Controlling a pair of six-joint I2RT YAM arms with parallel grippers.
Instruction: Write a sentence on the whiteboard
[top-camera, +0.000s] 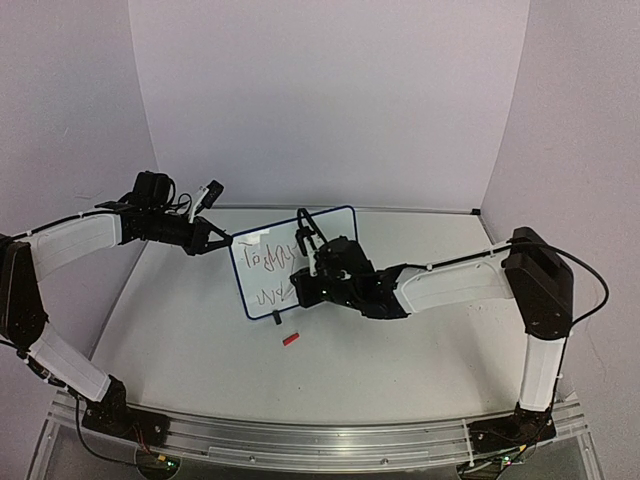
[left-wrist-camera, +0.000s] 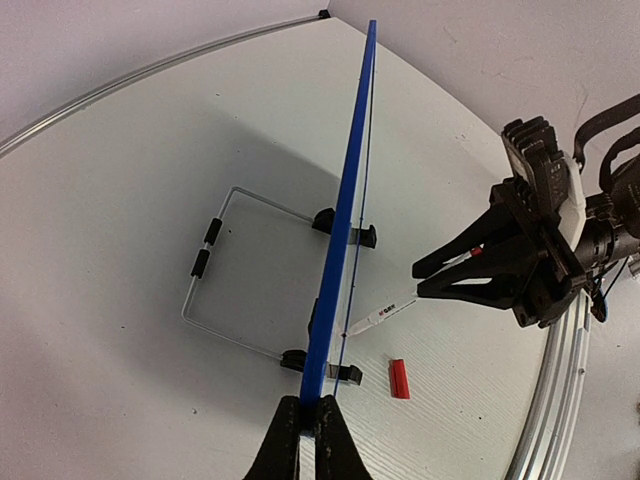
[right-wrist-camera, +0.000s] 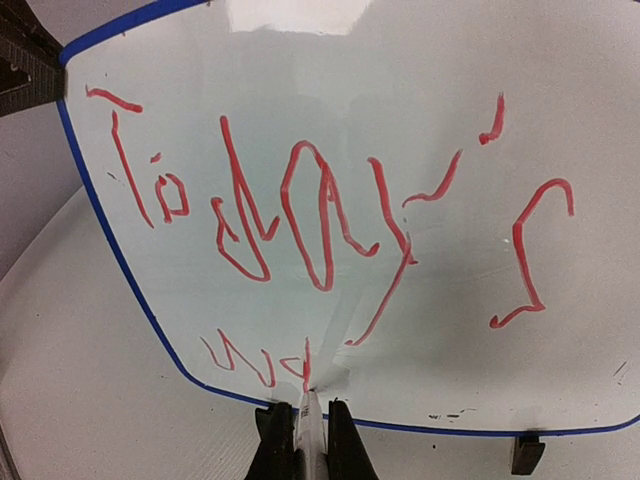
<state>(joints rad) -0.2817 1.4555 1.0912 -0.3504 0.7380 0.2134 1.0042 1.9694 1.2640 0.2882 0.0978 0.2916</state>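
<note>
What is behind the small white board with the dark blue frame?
Behind the blue-framed whiteboard, a thin wire stand loop with two black sleeves rests on the white table. From the top camera the board covers it, so it cannot be seen there.

Shared by all views, the whiteboard (top-camera: 262, 270) was seen from above, edge-on from left wrist — close, face-on from right.

From above, the sentence (top-camera: 268, 262) is partly covered by the right gripper (top-camera: 297, 287); the marker (right-wrist-camera: 311, 418) is mostly hidden between its jaws.
</note>
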